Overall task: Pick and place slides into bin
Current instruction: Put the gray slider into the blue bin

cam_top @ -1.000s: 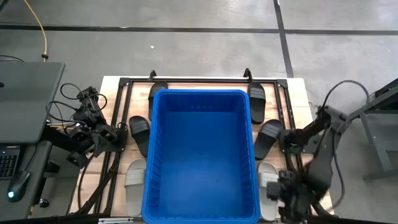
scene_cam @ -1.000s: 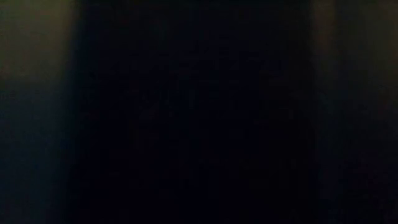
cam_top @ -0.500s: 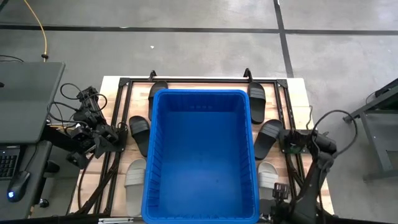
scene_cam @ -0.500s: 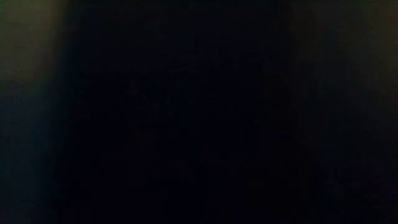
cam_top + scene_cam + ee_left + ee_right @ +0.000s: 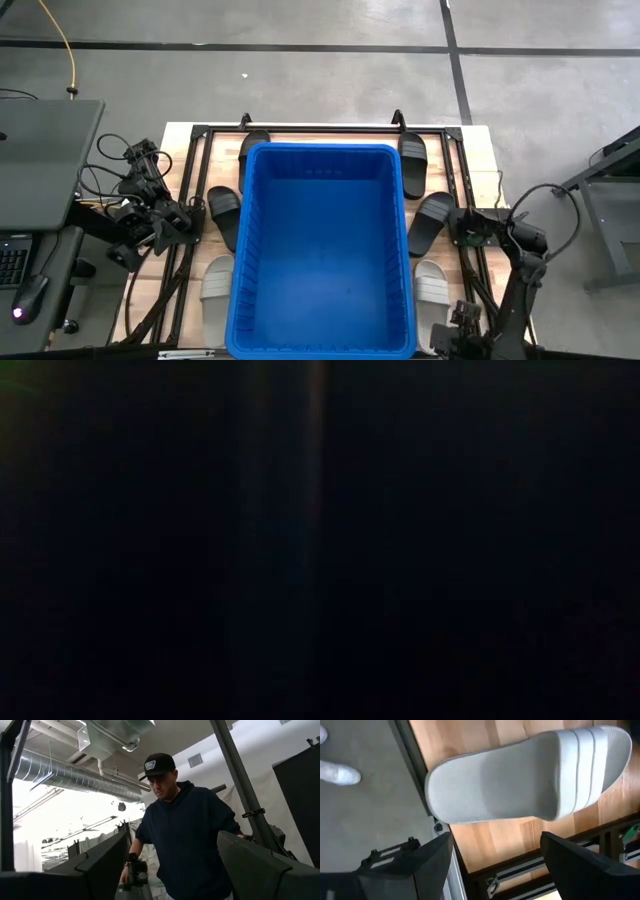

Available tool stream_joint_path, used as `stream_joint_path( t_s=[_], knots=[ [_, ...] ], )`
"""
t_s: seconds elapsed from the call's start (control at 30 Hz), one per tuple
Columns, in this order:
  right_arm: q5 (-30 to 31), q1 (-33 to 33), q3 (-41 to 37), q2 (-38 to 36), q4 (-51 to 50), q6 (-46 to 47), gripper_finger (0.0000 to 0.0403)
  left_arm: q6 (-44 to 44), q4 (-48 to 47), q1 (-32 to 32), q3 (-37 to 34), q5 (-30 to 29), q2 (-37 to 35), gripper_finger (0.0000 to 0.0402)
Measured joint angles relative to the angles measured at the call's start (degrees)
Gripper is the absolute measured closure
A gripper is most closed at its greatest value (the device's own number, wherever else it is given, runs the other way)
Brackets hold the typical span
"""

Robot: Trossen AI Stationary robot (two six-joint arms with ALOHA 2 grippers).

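1. Left gripper (image 5: 185, 228) rests at the frame's left edge of the table, fingers spread.
2. The bin (image 5: 322, 300) fills the centre, holding nothing; slides flank it, black ones (image 5: 222, 212) higher, grey ones (image 5: 217, 295) lower.
3. Right gripper (image 5: 495, 865), lower right, spread above a grey slide (image 5: 530, 782).

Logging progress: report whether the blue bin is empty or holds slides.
Empty. The high view shows the blue bin's bare floor; every slide lies outside on the table.
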Motion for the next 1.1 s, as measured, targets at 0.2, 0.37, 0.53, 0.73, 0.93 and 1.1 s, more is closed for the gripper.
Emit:
stream_joint_path(
  t_s=[0.2,0.37,0.53,0.73,0.93,1.1],
  knots=[
    [1.9,1.6,-4.0,0.0,3.4,2.8,0.0111,-0.1,-0.4,0.0,0.0,0.6,0.0,0.0103],
    [1.9,1.5,-8.9,0.0,4.1,3.0,0.0111,0.0,-0.5,0.0,0.0,0.6,0.0,0.0103],
    [3.2,1.3,-13.6,0.0,4.9,3.2,0.0111,0.0,-0.5,0.0,0.0,0.6,0.0,0.0103],
    [4.9,1.1,-17.4,0.0,6.3,3.4,0.0111,-0.1,0.1,0.0,0.0,0.6,0.0,0.0103],
    [10.0,0.8,-17.4,0.0,0.8,5.7,0.0111,-0.1,0.1,0.0,0.0,0.6,0.0,0.0103],
    [12.5,0.4,-17.4,0.0,0.2,5.6,0.0111,0.0,0.1,0.0,0.0,0.5,0.0,0.0103]
  ],
)
